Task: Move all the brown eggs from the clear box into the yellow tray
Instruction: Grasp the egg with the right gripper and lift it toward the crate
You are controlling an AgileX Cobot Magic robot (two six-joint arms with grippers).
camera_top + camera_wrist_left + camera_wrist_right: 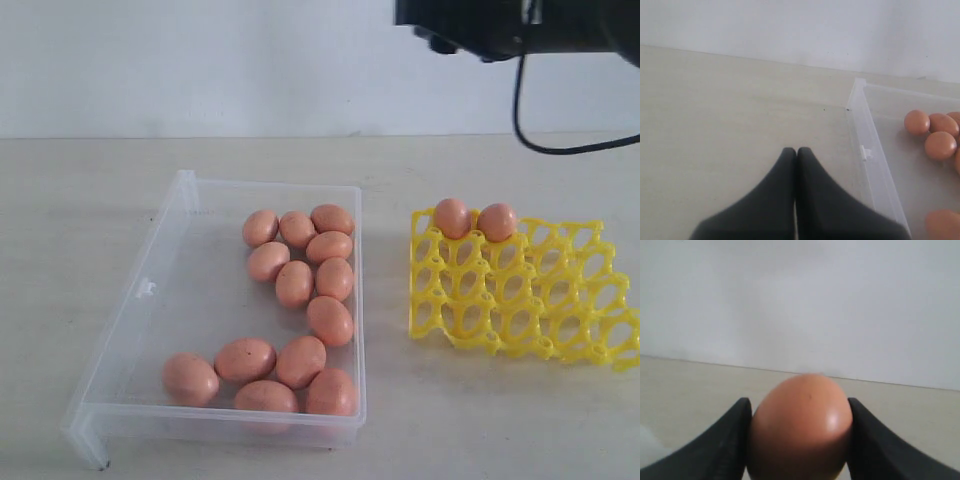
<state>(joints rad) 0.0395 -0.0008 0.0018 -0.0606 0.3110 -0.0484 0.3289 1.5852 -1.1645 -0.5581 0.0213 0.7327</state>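
Observation:
The clear box (pixel 140 300) lies left of centre with several brown eggs (pixel 294 283) in its right half and front. Two brown eggs (pixel 452 217) sit in the back-left cups of the yellow tray (pixel 560 320). My right gripper (pixel 799 410) is shut on a brown egg (pixel 800 427), held between both black fingers. In the exterior view only the dark right arm (pixel 480 25) shows at the top edge, above the tray. My left gripper (pixel 796 150) is shut with nothing in it, over bare table beside the box's wall (pixel 867 145); it does not show in the exterior view.
A black cable (pixel 540 130) loops down from the right arm behind the tray. A pale wall rises behind the beige table (pixel 80 200). Bare table lies left of the box and between box and tray.

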